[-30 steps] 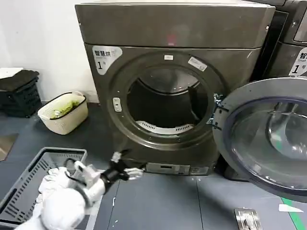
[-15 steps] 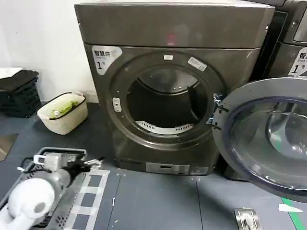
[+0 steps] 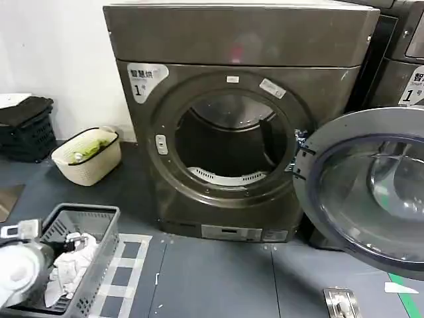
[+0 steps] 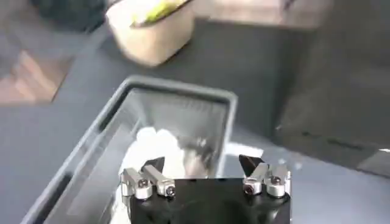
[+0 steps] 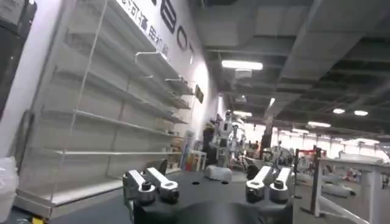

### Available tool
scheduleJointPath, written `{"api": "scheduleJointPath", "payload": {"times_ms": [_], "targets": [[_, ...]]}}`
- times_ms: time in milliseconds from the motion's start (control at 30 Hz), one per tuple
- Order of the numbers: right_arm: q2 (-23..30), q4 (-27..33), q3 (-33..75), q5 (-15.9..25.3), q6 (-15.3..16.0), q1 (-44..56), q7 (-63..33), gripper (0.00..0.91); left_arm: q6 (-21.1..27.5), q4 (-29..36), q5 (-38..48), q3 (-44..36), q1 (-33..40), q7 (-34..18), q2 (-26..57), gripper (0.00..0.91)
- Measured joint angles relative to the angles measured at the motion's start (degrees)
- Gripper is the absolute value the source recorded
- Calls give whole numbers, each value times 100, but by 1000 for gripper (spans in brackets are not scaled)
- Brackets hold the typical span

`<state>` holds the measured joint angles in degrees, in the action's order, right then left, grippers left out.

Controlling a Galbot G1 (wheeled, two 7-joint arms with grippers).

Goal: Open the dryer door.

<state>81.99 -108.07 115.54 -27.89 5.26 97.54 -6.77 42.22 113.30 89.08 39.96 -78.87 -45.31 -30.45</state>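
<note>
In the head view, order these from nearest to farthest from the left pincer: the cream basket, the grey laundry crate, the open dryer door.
1. The grey laundry crate, directly beside the left pincer at lower left.
2. The cream basket, farther back by the wall, left of the dryer.
3. The dryer door, swung open at far right.

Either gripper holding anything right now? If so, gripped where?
Nothing held. Left gripper is open above the grey basket; right gripper is open too. The dryer door stands open, untouched.
</note>
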Motion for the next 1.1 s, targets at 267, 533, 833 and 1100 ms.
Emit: {"api": "scheduleJointPath", "payload": {"times_ms": [267, 533, 833, 1100], "targets": [[54, 4, 19, -49, -60, 20, -21, 907, -4, -310, 1022, 44, -61, -460, 208, 907], [87, -20, 47, -27, -71, 15, 7, 907, -4, -348, 1619, 2, -44, -582, 340, 907], [99, 29, 25, 5, -95, 47, 15, 907, -3, -416, 1814, 28, -35, -642, 359, 907], [109, 51, 17, 1, -158, 45, 14, 907, -2, -529, 1911, 49, 14, -661, 361, 907]]}}
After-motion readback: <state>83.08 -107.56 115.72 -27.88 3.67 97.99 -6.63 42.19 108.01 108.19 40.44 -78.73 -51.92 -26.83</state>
